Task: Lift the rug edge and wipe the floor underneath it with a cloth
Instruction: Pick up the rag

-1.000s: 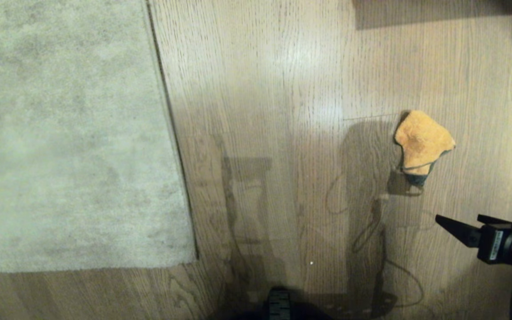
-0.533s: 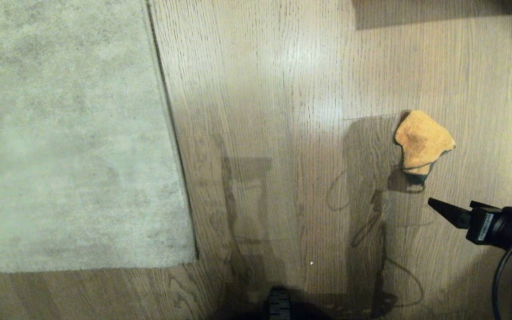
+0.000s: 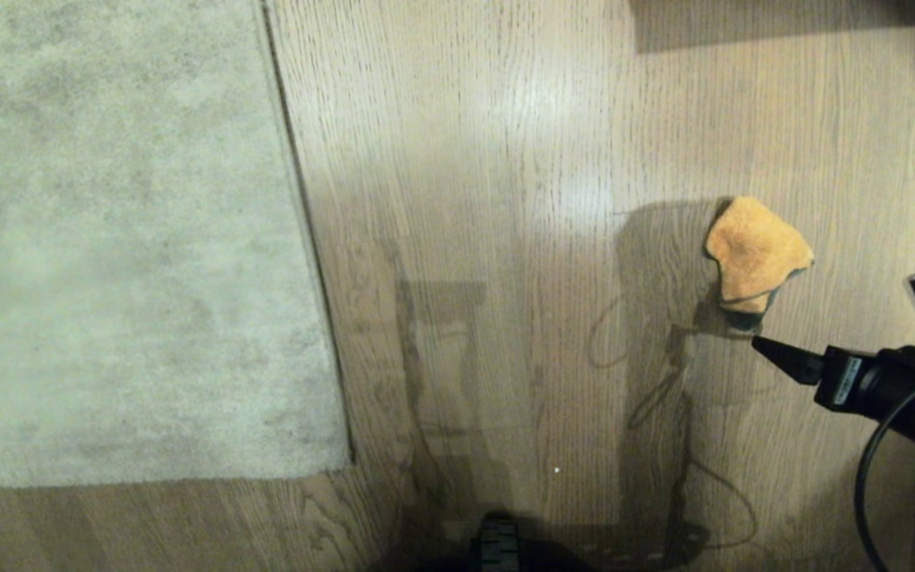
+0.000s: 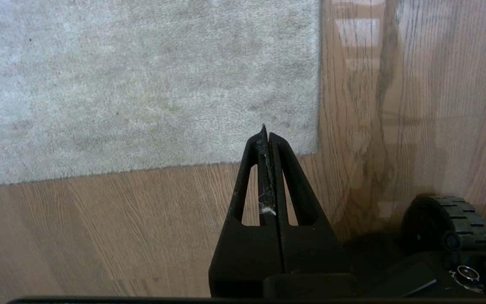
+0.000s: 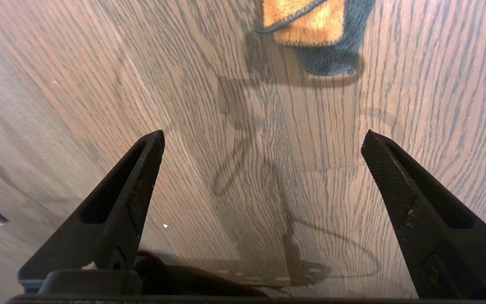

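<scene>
The pale grey rug (image 3: 124, 238) lies flat on the left, its rug edge (image 3: 305, 230) running along the wood floor (image 3: 505, 199). The orange cloth (image 3: 755, 253) lies crumpled on the floor at the right, with a dark grey underside showing at its near corner. My right gripper (image 3: 769, 349) comes in from the right edge, its tip just short of that near corner. In the right wrist view this gripper (image 5: 263, 134) is open wide over bare floor, with the cloth (image 5: 306, 21) ahead of the fingers. My left gripper (image 4: 266, 134) is shut and empty, hanging above the rug's near corner (image 4: 310, 147).
A dark shadow band (image 3: 783, 24) crosses the floor at the far right. My base's black wheel (image 4: 445, 219) stands beside the left arm, and part of the base (image 3: 497, 548) shows at the near edge. Arm and cable shadows fall across the planks.
My right gripper has moved forward and leftward across the floor, closing in on the cloth's near corner. The cloth, the rug and the left arm have stayed put.
</scene>
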### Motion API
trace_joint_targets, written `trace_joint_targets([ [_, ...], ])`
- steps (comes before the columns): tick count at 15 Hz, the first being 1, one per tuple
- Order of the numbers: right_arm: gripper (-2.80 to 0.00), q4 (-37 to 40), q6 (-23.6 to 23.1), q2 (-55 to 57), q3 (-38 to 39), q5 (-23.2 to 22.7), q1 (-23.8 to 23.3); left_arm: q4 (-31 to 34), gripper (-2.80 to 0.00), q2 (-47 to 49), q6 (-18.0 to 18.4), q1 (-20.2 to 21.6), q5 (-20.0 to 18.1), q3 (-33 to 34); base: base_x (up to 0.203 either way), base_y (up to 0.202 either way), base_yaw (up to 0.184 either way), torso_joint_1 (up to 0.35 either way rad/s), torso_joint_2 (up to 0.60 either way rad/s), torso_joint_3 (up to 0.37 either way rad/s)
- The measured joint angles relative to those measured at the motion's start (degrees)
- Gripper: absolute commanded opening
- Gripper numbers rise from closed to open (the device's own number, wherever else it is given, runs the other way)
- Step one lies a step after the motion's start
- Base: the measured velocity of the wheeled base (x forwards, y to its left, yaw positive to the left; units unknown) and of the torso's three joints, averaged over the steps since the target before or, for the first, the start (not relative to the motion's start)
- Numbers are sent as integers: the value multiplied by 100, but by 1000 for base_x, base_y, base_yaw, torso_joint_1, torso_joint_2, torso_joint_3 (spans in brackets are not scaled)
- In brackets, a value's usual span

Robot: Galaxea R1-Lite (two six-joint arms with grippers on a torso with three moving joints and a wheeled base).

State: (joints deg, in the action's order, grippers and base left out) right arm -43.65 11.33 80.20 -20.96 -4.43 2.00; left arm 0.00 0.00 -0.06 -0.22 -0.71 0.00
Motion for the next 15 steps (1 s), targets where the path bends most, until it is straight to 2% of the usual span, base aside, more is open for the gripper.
trace_joint_targets([
  [13,0,9,-48,467,-481,17,163,0,-280,0,-1,0,0,0,0,0,0,0,0,0],
  [15,0,-4,-48,598,-694,279,163,0,-280,0,1,0,-2,0,0,0,0,0,0,0],
])
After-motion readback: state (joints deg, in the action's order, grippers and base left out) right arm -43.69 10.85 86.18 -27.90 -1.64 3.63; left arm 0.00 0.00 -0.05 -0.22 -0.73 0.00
